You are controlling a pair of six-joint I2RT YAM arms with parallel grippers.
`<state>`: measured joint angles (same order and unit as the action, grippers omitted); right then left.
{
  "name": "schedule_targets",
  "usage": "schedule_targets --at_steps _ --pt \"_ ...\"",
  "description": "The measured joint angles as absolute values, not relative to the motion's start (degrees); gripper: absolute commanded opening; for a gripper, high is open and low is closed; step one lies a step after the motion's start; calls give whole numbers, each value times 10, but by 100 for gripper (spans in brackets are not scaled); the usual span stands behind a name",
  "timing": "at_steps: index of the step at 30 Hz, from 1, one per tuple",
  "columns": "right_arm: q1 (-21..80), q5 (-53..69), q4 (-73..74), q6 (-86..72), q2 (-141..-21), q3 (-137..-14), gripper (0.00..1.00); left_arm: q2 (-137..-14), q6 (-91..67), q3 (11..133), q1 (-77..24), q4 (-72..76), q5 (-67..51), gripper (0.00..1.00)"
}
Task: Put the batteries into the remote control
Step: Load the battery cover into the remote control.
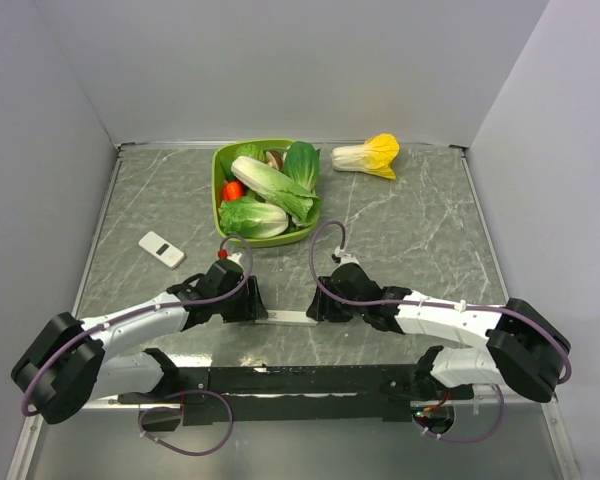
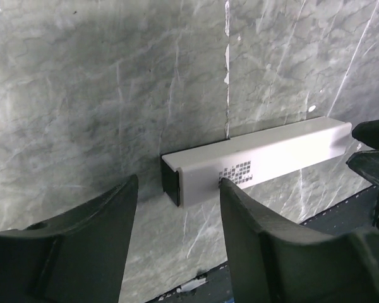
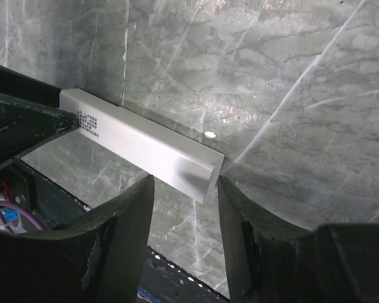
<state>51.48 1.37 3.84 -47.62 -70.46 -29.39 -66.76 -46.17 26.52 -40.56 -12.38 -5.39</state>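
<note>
Grey marbled table is seen walled on three sides, and the left arm and right arm are laid low across its near part, reaching inward toward each other. A green tray heaped with leafy vegetables is set at the far middle, with a yellow-tipped cabbage lying just beside it on the right of the top view and a small white rectangular remote control placed well apart at the left. A long white box is laid flat on the table between the two grippers, its black open end turned toward the left wrist camera. The left gripper is held spread around that end, and the right gripper is likewise spread astride the opposite white end; whether any finger is touching the casing cannot be told
</note>
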Motion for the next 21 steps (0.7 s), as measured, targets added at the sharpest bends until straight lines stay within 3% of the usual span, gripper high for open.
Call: schedule_targets --at_steps 12,21 --pt "515 11 30 -480 -719 -285 45 -681 -464 265 -410 -89 -67 35" --pt "515 11 40 -479 -724 -286 43 -681 -468 260 -413 -72 -69 34"
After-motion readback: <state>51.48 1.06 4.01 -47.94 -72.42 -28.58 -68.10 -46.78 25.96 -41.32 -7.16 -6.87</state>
